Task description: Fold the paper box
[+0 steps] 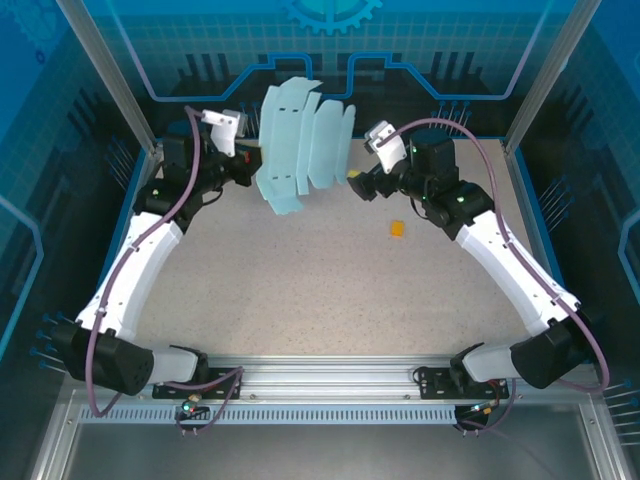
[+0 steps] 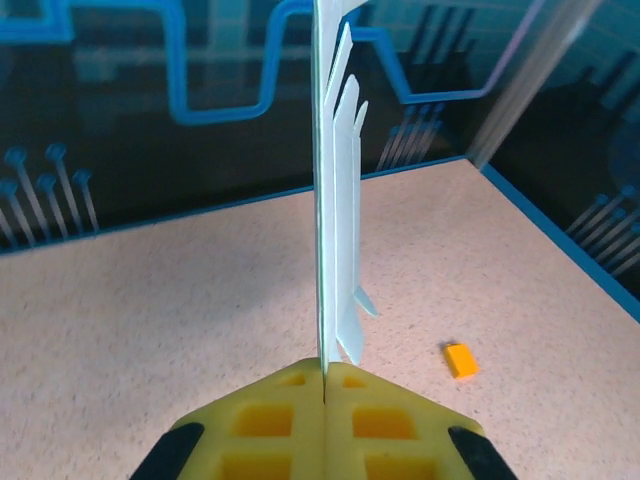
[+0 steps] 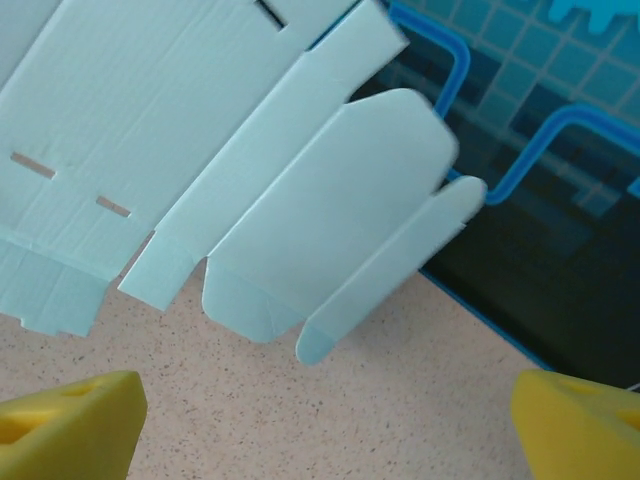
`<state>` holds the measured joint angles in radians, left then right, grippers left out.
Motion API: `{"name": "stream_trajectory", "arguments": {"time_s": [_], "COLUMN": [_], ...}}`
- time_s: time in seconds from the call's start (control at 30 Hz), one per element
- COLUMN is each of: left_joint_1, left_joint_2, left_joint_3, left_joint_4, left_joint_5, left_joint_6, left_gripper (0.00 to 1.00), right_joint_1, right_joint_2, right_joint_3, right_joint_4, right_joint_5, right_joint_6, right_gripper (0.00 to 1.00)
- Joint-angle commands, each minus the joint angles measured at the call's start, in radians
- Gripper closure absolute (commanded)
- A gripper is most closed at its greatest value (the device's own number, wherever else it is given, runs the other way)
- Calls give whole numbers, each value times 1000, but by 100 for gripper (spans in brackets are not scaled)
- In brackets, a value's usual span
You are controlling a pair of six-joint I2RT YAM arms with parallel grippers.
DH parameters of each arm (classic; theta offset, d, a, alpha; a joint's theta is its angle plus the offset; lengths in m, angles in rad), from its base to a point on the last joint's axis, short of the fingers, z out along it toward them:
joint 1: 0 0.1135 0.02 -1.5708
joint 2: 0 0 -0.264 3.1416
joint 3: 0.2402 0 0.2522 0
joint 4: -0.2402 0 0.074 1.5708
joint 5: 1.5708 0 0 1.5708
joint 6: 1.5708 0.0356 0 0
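Speckled worktop [image 1: 320, 290], far edge: left gripper [image 2: 323, 378] clamps the paper box [image 1: 295, 140], sheet held upright; right gripper [image 1: 358, 184] spread wide just beside it.

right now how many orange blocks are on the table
1. The orange block lies on the table, right of the upright paper box, near the right gripper. Another could hide behind the paper box.

Left gripper [image 2: 323, 388] clamped on paper box [image 2: 336, 240], right gripper [image 3: 330, 415] spread wide
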<state>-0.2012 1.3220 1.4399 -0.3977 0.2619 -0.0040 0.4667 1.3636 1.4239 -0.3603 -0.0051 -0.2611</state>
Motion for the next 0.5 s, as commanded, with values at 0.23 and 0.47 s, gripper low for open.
{"name": "stream_trajectory", "arguments": {"time_s": [0.23,0.47], "left_joint_1": [-110,-166], "left_joint_2": [1,49], "left_joint_3": [244,362], "left_joint_4": [-355,-512], "left_joint_5": [-39,-93], "left_joint_6": [490,656], "left_gripper": [96,96], "right_joint_1": [15,16], "right_joint_2": [-98,-134], "right_joint_3": [118,154], "right_joint_4": [-160,-177], "right_joint_5": [-55,-92], "right_joint_6": [-189,-241], "right_gripper": [6,6]}}
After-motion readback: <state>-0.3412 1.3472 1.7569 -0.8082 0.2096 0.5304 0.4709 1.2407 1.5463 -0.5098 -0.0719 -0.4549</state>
